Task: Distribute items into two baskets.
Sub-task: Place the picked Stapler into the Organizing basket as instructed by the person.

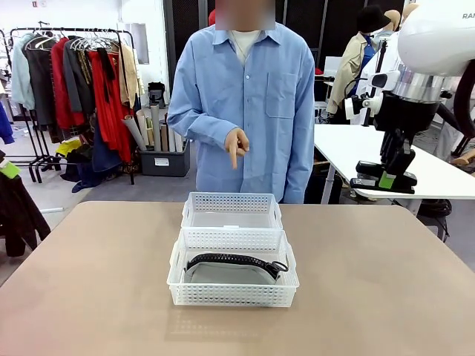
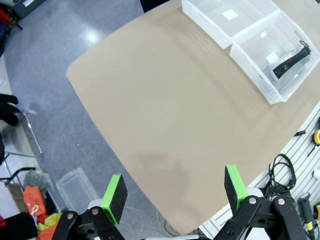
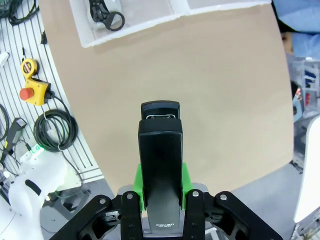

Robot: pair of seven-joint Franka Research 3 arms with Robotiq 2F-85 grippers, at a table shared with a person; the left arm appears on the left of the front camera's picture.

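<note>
right tool (image 1: pixel 387 180): pressed together on the stapler (image 3: pixel 160 165), held high off to the right of the table (image 1: pixel 89 282), well above it. In the right wrist view the stapler is seen sticking out lengthwise between the green pads (image 3: pixel 184 186), with its middle part pinched.

left tool (image 2: pixel 174 192): spread wide, nothing held, hanging over the table's edge well apart from both baskets.

pouch (image 1: pixel 232 268): already lying in the near basket (image 1: pixel 232 291), zipper edge up, strap ring at the right end.

far basket (image 1: pixel 231 208): set touching the near one; looks empty apart from a small white label on its bottom. Judged to be where the stapler is meant to go.

person: standing at the far side, one hand (image 1: pixel 237 147) raised with fingers pointing down toward the baskets.

risk 1: stapler is gripped near its middle, but it could be swung or slipped loose during a fast move, since most of its length is unsupported.

risk 2: a drop from too high could make it bounce off the lattice wall and out onto the table.

risk 3: the near basket could be mistaken for the target, so both items would end up together.

risk 4: the person's hand is close to the far basket's airspace, so a descent there could be crowded.
</note>
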